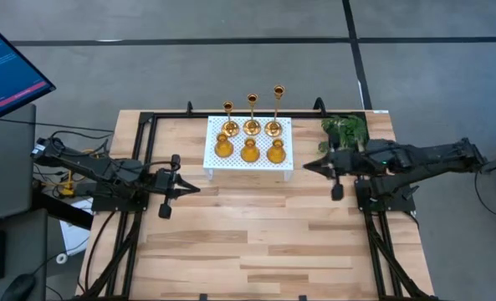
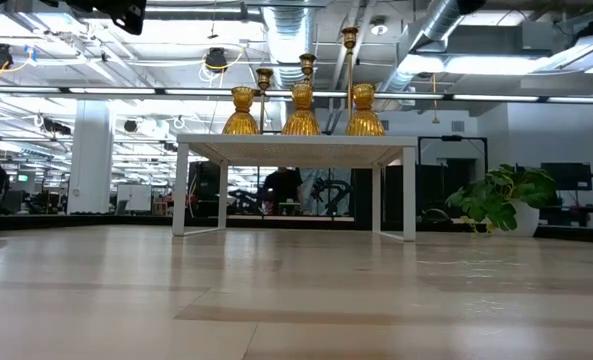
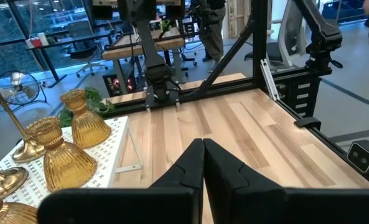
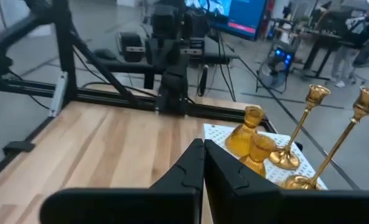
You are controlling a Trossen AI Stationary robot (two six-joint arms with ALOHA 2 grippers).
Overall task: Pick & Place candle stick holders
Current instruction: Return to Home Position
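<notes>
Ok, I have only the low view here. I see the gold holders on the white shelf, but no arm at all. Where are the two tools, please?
Observer: The left tool is over the table, to the left of the white shelf and apart from it.
Operator: And the right one?
Observer: The right tool is just to the right of the shelf, near the plant, pointing toward the shelf.
Operator: Do they hold anything?
Observer: No. The wrist views show each tool shut, with nothing in it.
</notes>
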